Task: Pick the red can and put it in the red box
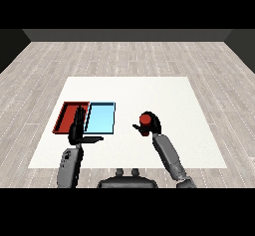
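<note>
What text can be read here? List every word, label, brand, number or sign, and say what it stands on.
None: no word, number or sign can be read anywhere.
red can, held in the right hand: no label shows.
red tray and light blue tray: plain.
white table and left hand: unmarked.

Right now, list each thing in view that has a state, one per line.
red can: held in the right hand, to the right of both trays.
right hand: fingers curled round the can.
left hand: fingers straight, holding nothing, in front of the seam between the trays.
red tray: flat on the table, nothing in it.
light blue tray: flat beside it, nothing in it.
</note>
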